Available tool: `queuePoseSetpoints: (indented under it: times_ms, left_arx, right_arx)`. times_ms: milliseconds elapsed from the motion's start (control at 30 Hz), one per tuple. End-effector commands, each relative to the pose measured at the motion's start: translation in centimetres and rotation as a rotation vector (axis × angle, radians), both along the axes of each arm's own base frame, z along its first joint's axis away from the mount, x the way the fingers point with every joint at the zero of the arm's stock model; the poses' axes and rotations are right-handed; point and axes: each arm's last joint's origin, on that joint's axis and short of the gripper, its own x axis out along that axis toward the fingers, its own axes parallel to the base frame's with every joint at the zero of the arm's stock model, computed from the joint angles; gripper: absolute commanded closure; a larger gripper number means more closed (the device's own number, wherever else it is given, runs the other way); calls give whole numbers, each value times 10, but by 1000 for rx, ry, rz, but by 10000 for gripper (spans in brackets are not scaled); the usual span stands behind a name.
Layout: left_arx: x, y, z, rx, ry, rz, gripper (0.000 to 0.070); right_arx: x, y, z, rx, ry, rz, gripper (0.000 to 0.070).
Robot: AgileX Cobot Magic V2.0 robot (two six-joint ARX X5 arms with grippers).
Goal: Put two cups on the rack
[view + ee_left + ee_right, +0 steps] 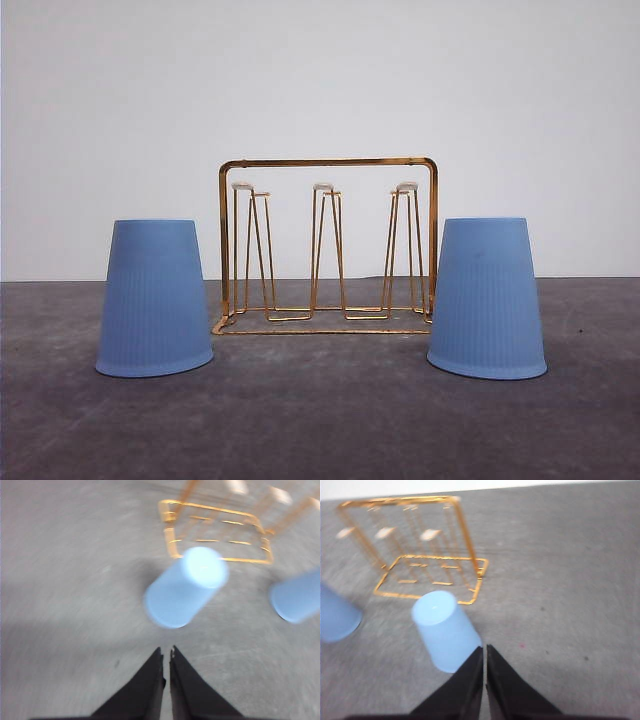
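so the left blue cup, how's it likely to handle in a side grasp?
The left cup looks like thin ribbed plastic, so probably light and may flex if squeezed. It stands upside down on its wide rim, likely stable against a nudge. Its taper narrows upward, so the jaws might slide toward the top.

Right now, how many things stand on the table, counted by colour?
Light blue: 2, the left cup and the right cup, both upside down on the table.
Gold: 1, the wire rack between them, with nothing on its prongs.
Total: 3
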Motion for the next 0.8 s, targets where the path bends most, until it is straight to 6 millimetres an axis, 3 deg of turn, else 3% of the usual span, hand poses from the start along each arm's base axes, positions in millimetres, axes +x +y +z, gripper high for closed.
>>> queuePoseSetpoints:
  times_ms: [0, 167, 267, 300, 333, 433, 500, 633, 767]
  left_arx:
    - [0, -4, 7, 90, -100, -115, 696]
    - [-4, -16, 8, 322, -268, -414, 696]
    - [-5, -19, 8, 366, -305, -487, 696]
    - [-5, -20, 8, 365, -309, -495, 677]
    - [-4, -21, 8, 361, -312, -500, 643]
    - [-3, -22, 9, 327, -308, -500, 289]
    - [-1, -23, 9, 299, -300, -491, 220]
    - [12, -29, 9, 247, -275, -454, 223]
    - [43, -41, 3, 207, -230, -424, 222]
  right_arx:
    - [-1, 2, 3, -64, -39, 63, 693]
    - [-4, 8, 0, -103, -30, 157, 693]
    - [-5, 9, -1, -139, -34, 193, 687]
    - [-5, 9, -1, -147, -38, 198, 650]
    - [-4, 9, -1, -151, -43, 200, 591]
    - [-4, 9, 0, -154, -52, 197, 279]
    - [-4, 9, 0, -154, -54, 196, 197]
    - [-4, 9, 1, -152, -63, 195, 194]
    - [-3, 9, 2, -149, -77, 194, 194]
